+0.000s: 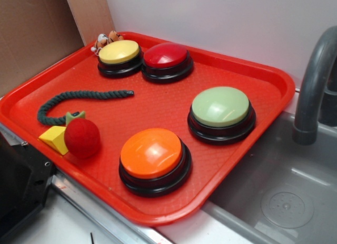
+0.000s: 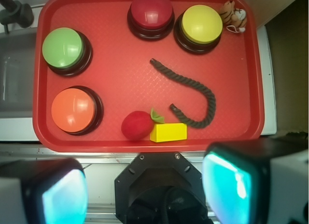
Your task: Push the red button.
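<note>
Four domed buttons on red tray [image 1: 263, 75]: red button [image 1: 165, 55] at far edge, touching distance from yellow button [image 1: 119, 51] beside it; green button [image 1: 220, 106] nearer sink side, orange button [image 1: 151, 153] toward near edge. Small tiger toy [image 1: 105, 40] tucked in far corner behind yellow. Dark rope [image 1: 79, 95] curled mid-tray; fuzzy red ball [image 1: 82, 138] with green leaf, touching yellow block [image 1: 55, 138]. Grey sink [image 1: 284, 202] and faucet [image 1: 314, 86] alongside, white wall behind, brown board at corner. Gripper [image 2: 145, 190] held back off near edge of tray, fingers [image 2: 231, 185] spread wide, nothing held.
</note>
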Motion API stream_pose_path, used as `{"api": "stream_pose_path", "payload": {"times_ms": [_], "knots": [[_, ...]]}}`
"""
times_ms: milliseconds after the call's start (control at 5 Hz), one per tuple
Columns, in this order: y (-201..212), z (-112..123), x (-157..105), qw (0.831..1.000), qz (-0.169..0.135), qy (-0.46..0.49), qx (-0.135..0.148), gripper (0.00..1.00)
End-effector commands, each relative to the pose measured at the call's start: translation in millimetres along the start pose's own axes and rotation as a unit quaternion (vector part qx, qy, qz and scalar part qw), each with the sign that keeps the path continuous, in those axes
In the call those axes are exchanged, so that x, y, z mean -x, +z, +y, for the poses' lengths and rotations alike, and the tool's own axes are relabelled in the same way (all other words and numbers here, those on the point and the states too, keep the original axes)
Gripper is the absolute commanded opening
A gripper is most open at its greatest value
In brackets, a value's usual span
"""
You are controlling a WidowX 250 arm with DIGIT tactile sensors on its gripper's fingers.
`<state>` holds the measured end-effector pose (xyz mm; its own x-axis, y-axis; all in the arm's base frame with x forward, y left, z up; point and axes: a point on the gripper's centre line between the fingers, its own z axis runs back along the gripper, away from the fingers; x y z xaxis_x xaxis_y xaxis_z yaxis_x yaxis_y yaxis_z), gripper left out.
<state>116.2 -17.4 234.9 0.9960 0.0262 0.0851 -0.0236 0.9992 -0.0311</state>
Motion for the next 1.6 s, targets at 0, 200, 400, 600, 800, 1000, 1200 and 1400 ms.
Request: {"api": "stream_pose_path", "payload": {"times_ms": [0,200,400,600,800,1000,1200,1400], "knots": [[0,0,0,1.0,0.0,0.0,0.0,1.0],[-43,15,-38,1.0,0.018,0.006,-0.011,1.0],[-71,24,-80,0.999,-0.019,-0.025,-0.006,1.0],[-86,33,-117,0.996,-0.072,-0.046,0.003,1.0],[-86,33,-117,0.996,-0.072,-0.046,0.003,1.0],[-86,33,-117,0.996,-0.072,-0.046,0.003,1.0],[-86,33,-117,0.996,-0.072,-0.046,0.003,1.0],[-125,33,-158,0.996,-0.047,-0.07,-0.001,1.0]]}}
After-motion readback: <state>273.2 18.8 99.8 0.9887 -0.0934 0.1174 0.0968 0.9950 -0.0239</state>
